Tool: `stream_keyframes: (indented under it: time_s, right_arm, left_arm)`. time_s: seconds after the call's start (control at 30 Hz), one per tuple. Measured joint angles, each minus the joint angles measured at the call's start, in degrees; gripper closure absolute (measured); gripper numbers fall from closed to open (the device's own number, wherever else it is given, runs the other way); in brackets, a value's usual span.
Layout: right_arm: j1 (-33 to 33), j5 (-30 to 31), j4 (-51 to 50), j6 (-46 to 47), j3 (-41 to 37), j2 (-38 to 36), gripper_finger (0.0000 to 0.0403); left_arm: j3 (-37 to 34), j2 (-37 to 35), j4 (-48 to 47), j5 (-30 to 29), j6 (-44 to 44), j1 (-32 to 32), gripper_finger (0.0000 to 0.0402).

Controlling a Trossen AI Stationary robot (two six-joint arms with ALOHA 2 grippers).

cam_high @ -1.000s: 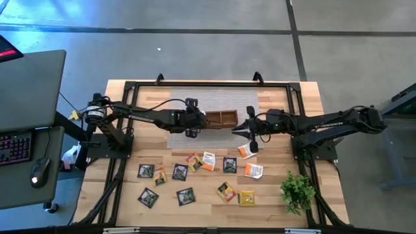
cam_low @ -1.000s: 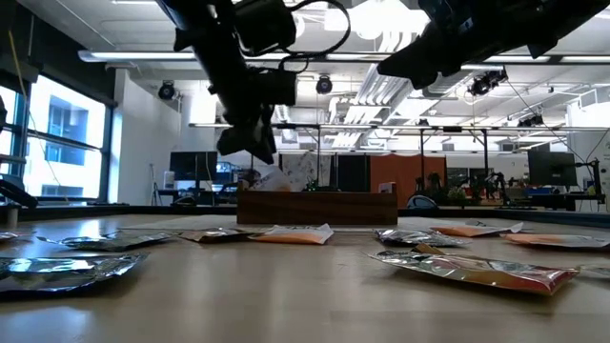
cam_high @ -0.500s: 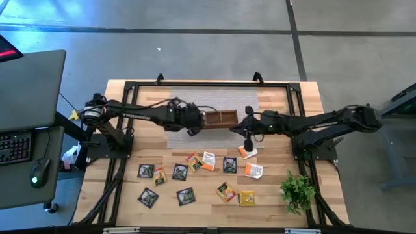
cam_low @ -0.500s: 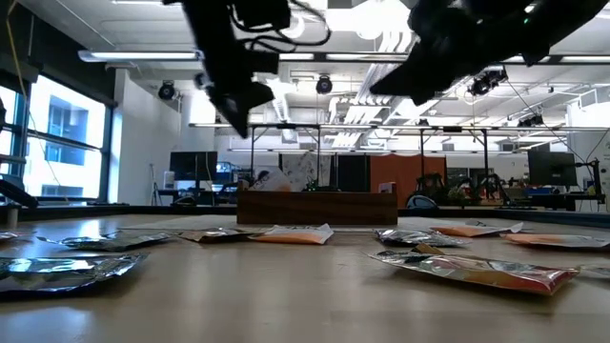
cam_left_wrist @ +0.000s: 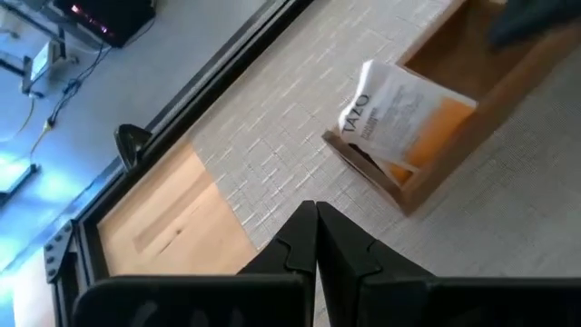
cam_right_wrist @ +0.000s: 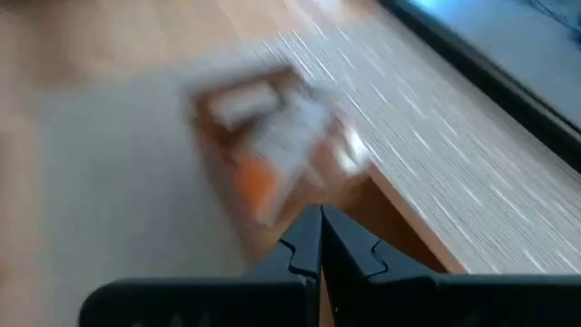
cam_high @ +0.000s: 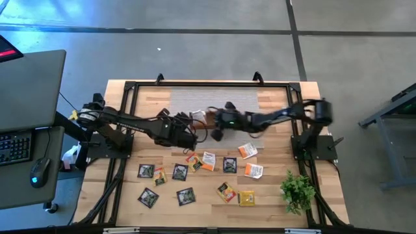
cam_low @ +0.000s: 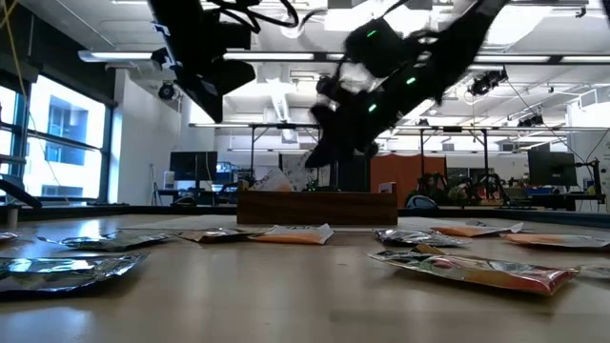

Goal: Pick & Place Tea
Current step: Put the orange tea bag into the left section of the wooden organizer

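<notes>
Several tea sachets lie flat on the near half of the table, among them a white-and-orange one (cam_high: pixel 208 160) and a dark one (cam_high: pixel 180 171). One white-and-orange sachet (cam_left_wrist: pixel 399 118) leans in the left end compartment of the wooden tray (cam_left_wrist: pixel 458 150), its top above the rim. My left gripper (cam_left_wrist: pixel 316 218) is shut and holds nothing; it hangs above the grey mat (cam_high: pixel 188 103), near and left of the tray (cam_low: pixel 316 206). My right gripper (cam_right_wrist: pixel 320 222) is also shut and holds nothing, hanging above the tray (cam_high: pixel 209 117) and pointing toward its left end.
A small green plant (cam_high: pixel 298 192) stands at the near right corner. A black frame (cam_high: pixel 195 84) runs around the tabletop. The two arms meet over the tray, close to each other. Bare wood shows between the mat and the row of sachets.
My right gripper has swung from above the tray's right end toward the table's left and down, and now hangs over the tray. My left gripper has risen and drawn back from the tray's left end toward the near left, rolling as it went. The sachets have kept still.
</notes>
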Motion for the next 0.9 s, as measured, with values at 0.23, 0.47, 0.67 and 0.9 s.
stream_keyframes:
  time_s: [0.23, 0.47, 0.67, 0.9]
  right_arm:
    - [0.0, -0.6, -6.9, -1.2, 11.0, 7.4, 0.0402]
    - [-0.3, -3.1, -6.2, -1.0, 12.8, 7.4, 0.0402]
    - [-0.5, 1.1, -7.3, -1.2, 11.0, 7.5, 0.0403]
    - [0.5, 5.9, -6.0, -7.9, 10.9, 3.5, 0.0403]
  left_arm:
    - [0.0, 0.0, -1.6, 0.2, -0.2, -0.3, 0.0401]
    - [0.0, 0.0, -2.6, -0.2, -0.3, -0.3, 0.0401]
    - [0.0, 0.0, -2.5, -0.2, -0.3, -0.3, 0.0401]
    - [0.0, 0.0, -2.5, -0.2, -0.7, -0.3, 0.0401]
